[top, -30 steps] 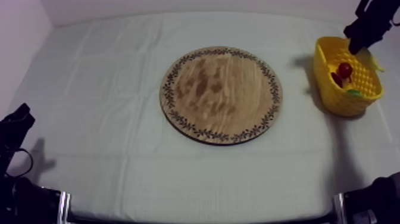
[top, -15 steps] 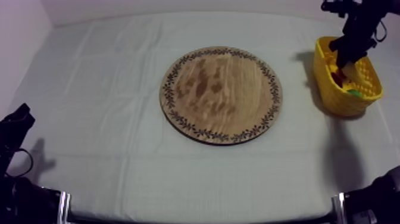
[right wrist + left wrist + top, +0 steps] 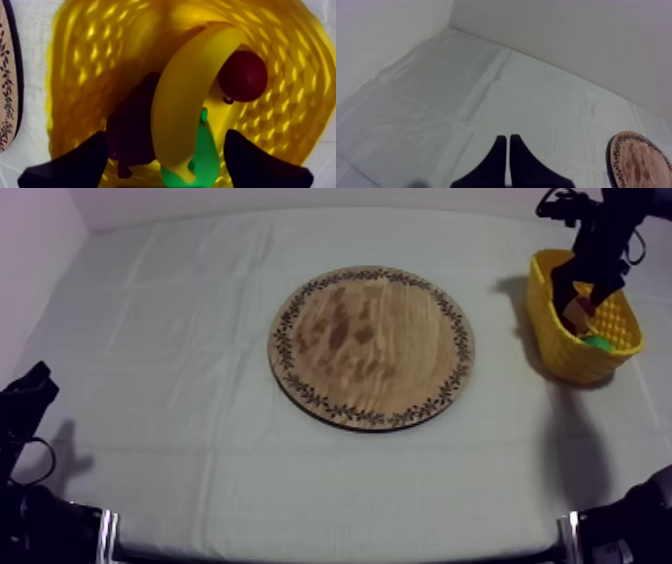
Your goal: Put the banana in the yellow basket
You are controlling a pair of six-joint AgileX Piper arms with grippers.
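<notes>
Banana [image 3: 180, 90], curved and yellow, lay inside the yellow latticed basket [image 3: 90, 60] at far right; right pincer [image 3: 167, 137] was released, left pincer [image 3: 507, 138] clenched.

The wooden board [image 3: 371, 346] lies on the table [image 3: 180, 338] just right of the frame's centre, and the basket [image 3: 545, 313] stands apart from it at the upper right. The right gripper [image 3: 582, 293] hangs over the basket. Inside the basket, the banana [image 3: 185, 95] lies on top, with the grapes [image 3: 130, 130] at one side, the small red fruit [image 3: 243, 76] at the other and the pear [image 3: 202, 155] partly under it.
</notes>
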